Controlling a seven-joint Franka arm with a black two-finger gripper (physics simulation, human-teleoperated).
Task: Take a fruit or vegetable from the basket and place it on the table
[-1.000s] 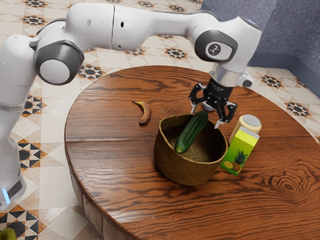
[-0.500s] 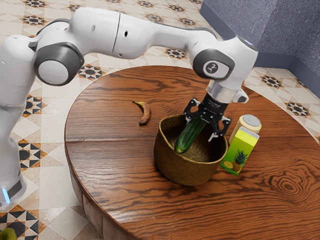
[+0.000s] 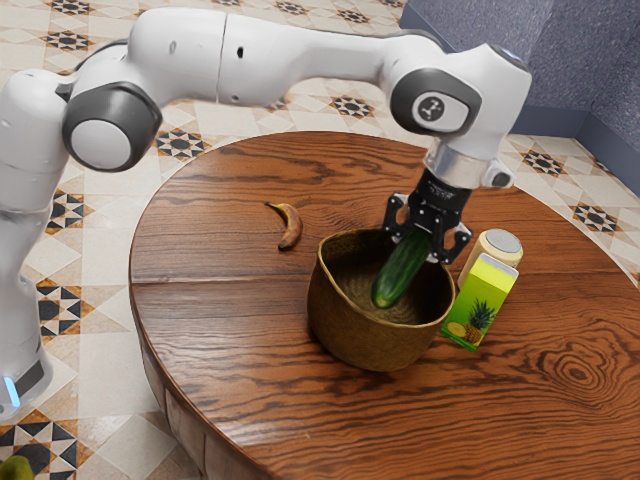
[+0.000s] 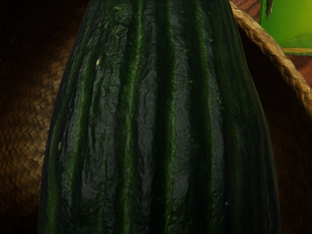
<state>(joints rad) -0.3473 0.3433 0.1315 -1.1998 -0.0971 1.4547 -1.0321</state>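
Note:
My gripper (image 3: 420,250) is at the basket's rim in the exterior view, shut on the upper part of the green cucumber (image 3: 402,273). The cucumber slants, its lower end hanging inside the woven basket (image 3: 370,335); whether it touches the wall is hard to tell. Seen from the hand, the dark ridged cucumber (image 4: 156,117) lies right under the wrist camera, with the basket's braided rim (image 4: 275,46) beside it.
A banana (image 3: 289,228) lies on the round wooden table (image 3: 220,330), on the basket's far side toward the arm's base. Close to the basket, at the exterior view's right, stand a green pineapple carton (image 3: 481,305) and a cream jar with a grey lid (image 3: 494,248).
My hand went down over the cucumber and took hold of it, then rose slightly toward the exterior view's right. The cucumber shifted the same way with it.

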